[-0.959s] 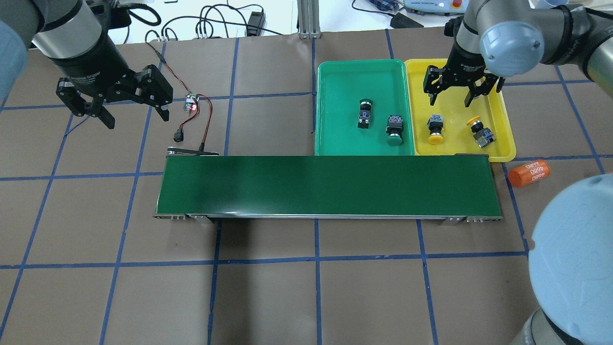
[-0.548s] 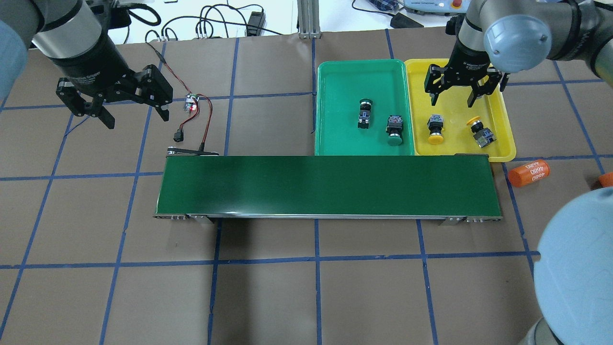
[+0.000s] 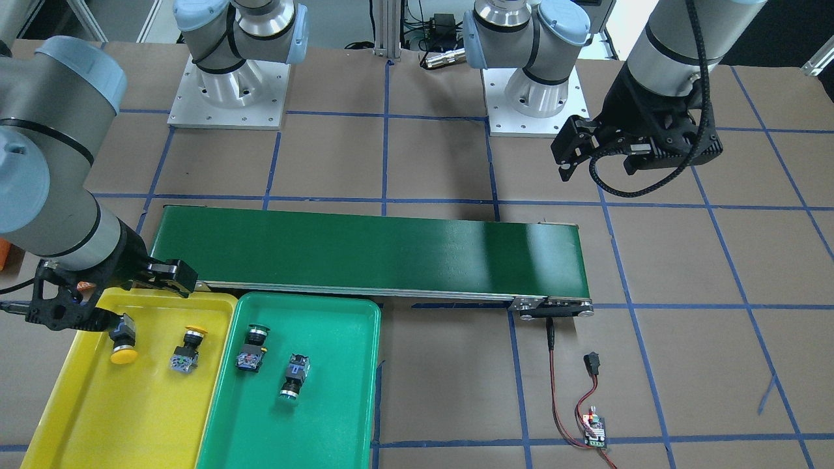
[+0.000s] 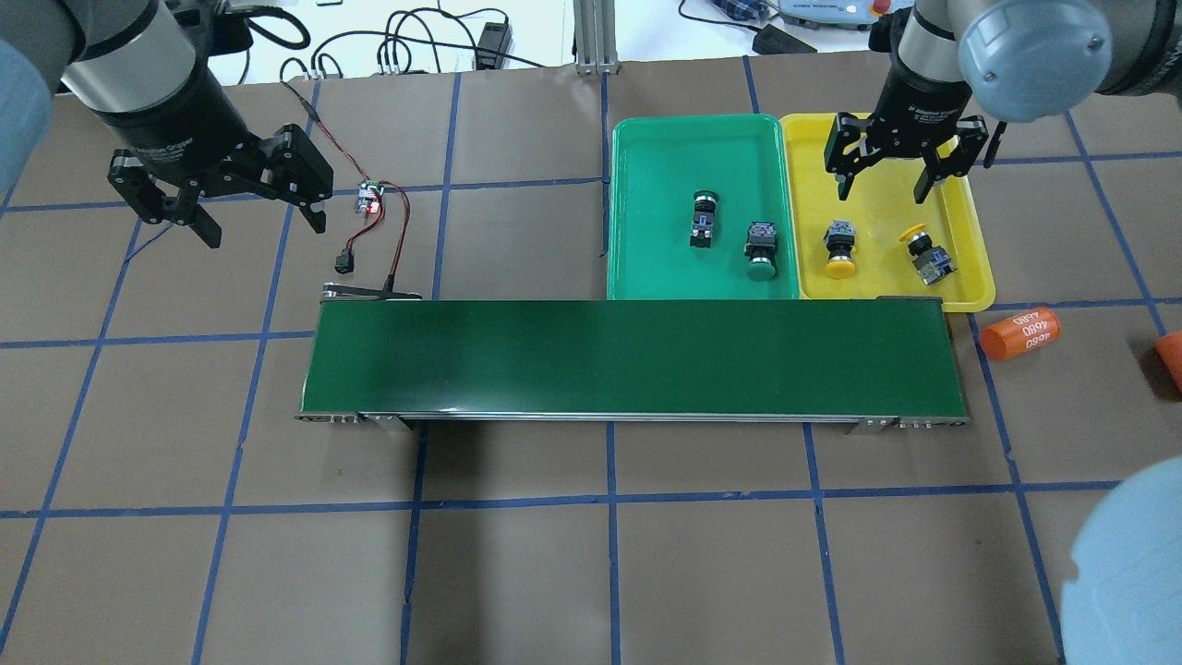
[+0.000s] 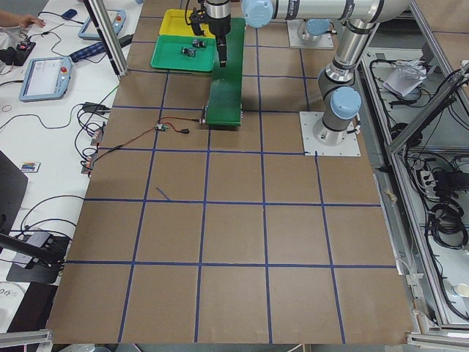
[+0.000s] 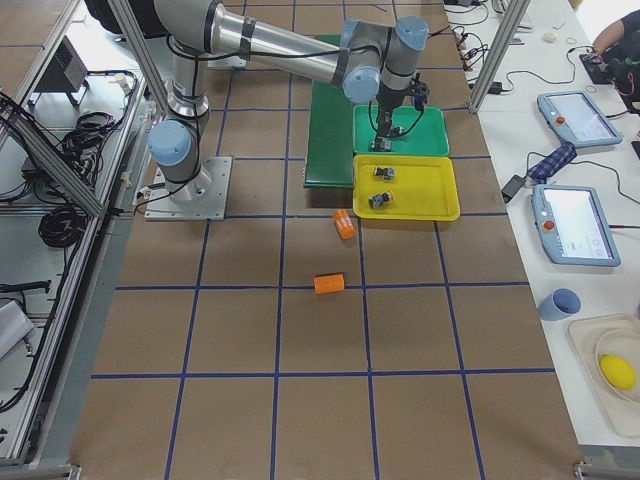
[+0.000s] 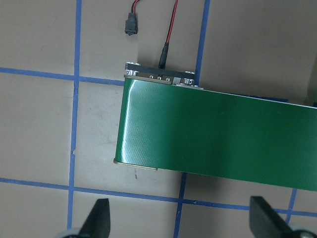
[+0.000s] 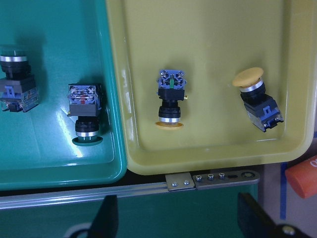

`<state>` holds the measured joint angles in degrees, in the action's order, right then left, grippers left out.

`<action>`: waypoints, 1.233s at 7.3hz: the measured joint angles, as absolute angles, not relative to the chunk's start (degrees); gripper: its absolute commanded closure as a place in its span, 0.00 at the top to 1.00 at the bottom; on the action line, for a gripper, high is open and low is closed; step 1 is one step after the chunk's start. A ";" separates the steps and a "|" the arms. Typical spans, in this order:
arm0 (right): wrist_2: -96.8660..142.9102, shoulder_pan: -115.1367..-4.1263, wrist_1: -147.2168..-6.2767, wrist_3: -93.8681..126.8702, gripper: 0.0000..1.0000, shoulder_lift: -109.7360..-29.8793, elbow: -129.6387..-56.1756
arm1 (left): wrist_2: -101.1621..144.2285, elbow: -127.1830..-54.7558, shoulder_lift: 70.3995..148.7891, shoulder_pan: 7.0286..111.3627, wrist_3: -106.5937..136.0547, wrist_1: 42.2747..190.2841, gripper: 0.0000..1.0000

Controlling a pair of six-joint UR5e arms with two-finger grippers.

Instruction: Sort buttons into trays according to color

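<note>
You have the right gripper (image 4: 882,195) hanging over the yellow tray (image 4: 977,277), its jaws spread wide and holding nothing. One yellow-capped button (image 4: 839,249) and the other yellow-capped button (image 4: 924,255) lie in that tray, each roughly in line with one jaw, on the side of the jaws away from the conveyor belt and apart from each other. The two green-capped buttons (image 4: 704,220) (image 4: 761,249) lie in the green tray (image 4: 656,259), off to the side of those jaws. Your left gripper (image 4: 263,229) hangs over the bare table (image 4: 517,573), well away from both trays, its jaws also wide and empty; the belt's end lies near them. An orange cylinder (image 4: 1019,333) lies outside the yellow tray's corner.
</note>
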<state>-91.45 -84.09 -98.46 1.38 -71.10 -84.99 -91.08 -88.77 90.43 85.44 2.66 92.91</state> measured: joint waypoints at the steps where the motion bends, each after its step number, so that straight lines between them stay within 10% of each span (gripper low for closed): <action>1: -91.53 -84.51 -97.96 1.39 0.86 -71.45 -85.02 | -91.19 -88.77 90.29 85.45 2.01 92.88 1.00; 9: -91.63 -84.82 -95.21 1.49 0.87 -72.46 -85.13 | -91.06 -88.77 90.06 85.67 0.45 93.01 1.00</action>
